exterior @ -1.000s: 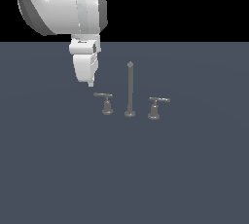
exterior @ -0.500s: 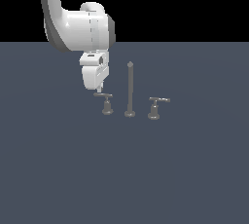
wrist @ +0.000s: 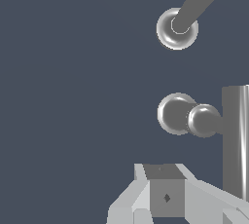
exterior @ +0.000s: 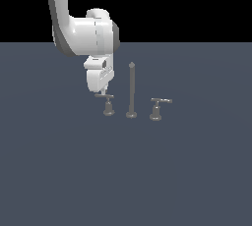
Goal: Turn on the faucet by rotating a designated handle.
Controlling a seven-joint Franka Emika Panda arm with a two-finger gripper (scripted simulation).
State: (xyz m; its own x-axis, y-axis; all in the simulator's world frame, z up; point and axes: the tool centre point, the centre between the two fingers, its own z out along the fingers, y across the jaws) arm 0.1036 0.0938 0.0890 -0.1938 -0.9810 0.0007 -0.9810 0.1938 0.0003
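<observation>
Where the gripper hangs under the white arm, its tip sits right at the handle, near the bar's middle in the exterior view. Contact unclear. Cannot tell whether the fingers stand apart or together. The handle stands left of the faucet's spout post; wrist view shows handle near the gripper.

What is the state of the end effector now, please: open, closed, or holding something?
End effector: cannot be told. It hangs just above the bar of the handle, but neither view shows the fingers clearly enough to judge.
</observation>
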